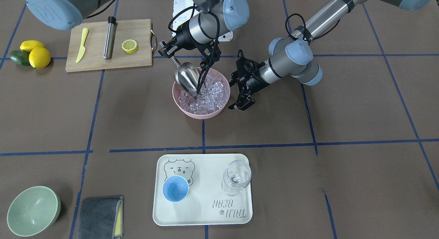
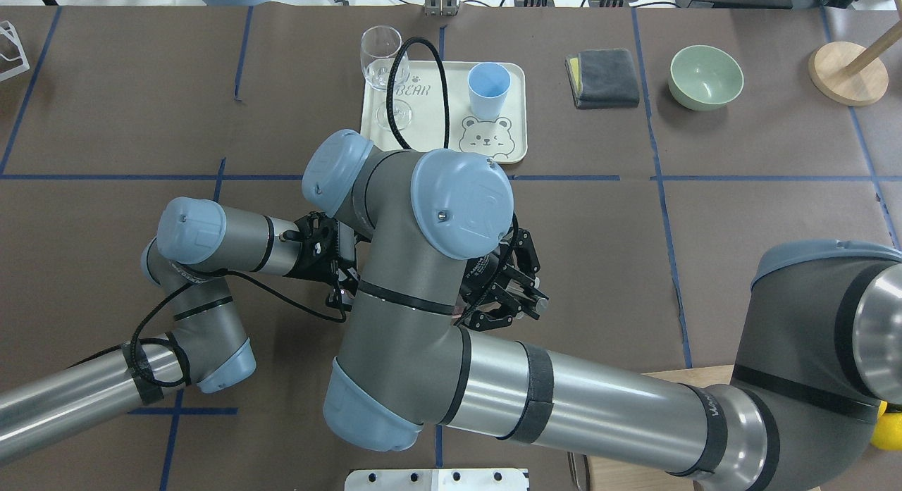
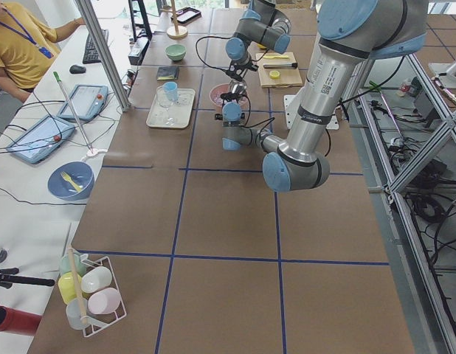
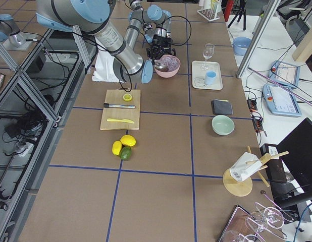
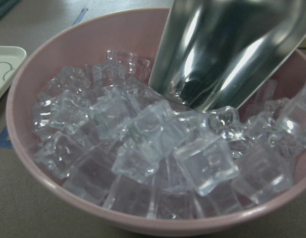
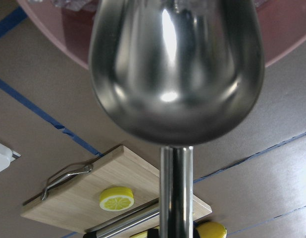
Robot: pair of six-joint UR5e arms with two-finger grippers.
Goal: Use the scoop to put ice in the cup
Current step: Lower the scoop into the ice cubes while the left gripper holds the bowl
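Right tool (image 1: 168, 53) clamped the thin handle of the scoop (image 1: 187, 78). Left tool (image 1: 235, 95) was spread wide and held nothing, just beside the pink bowl (image 1: 202, 114). The scoop was shiny steel with a rounded trough and mirror glare. Its long axis tilted steeply, handle up toward the robot, mouth down in the ice (image 1: 211, 93) heaped in the bowl. The light-blue cup (image 1: 175, 188) stood upright on a cream tray (image 1: 205, 215), well apart from the bowl, with a stemmed glass (image 1: 236, 179) near it. A cutting board (image 1: 99, 62) lay on the surface beyond the bowl.

glass (image 1: 236, 177) beside cup (image 1: 175, 188), scoop (image 1: 187, 78) over bowl (image 1: 202, 116)
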